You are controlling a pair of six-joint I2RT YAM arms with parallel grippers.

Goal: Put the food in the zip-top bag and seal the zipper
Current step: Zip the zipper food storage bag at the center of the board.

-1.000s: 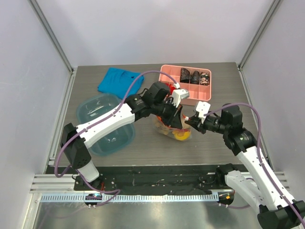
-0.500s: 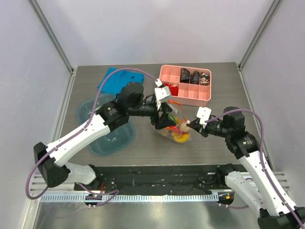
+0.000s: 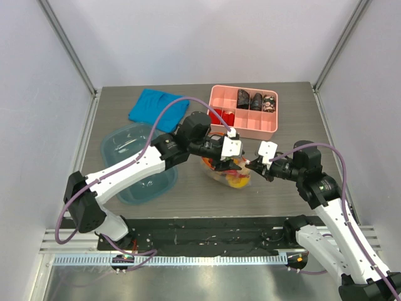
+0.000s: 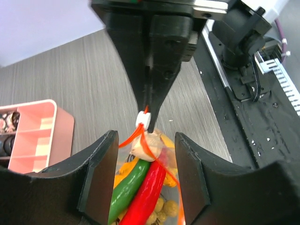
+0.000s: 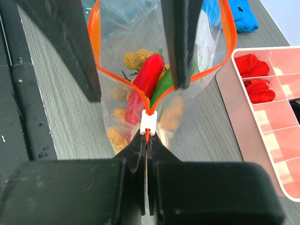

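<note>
On the desk [image 3: 188,199], loaded with food [image 5: 149,75]: zip-top bag [image 3: 230,177], zipper [image 5: 221,65] gaping beyond its white slider [image 5: 148,121]. Pinched at the slider end by the clenched right gripper [image 5: 146,138]. Straddled by the released left gripper [image 4: 145,154], strip running lengthwise between them.

Left tool [image 4: 145,180] jaws apart, right tool [image 5: 146,140] pinched tight, tip to tip.

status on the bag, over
Right gripper shut on zipper end by slider. Left gripper open over bag mouth. Food inside, zipper unsealed. No obstruction seen.
</note>
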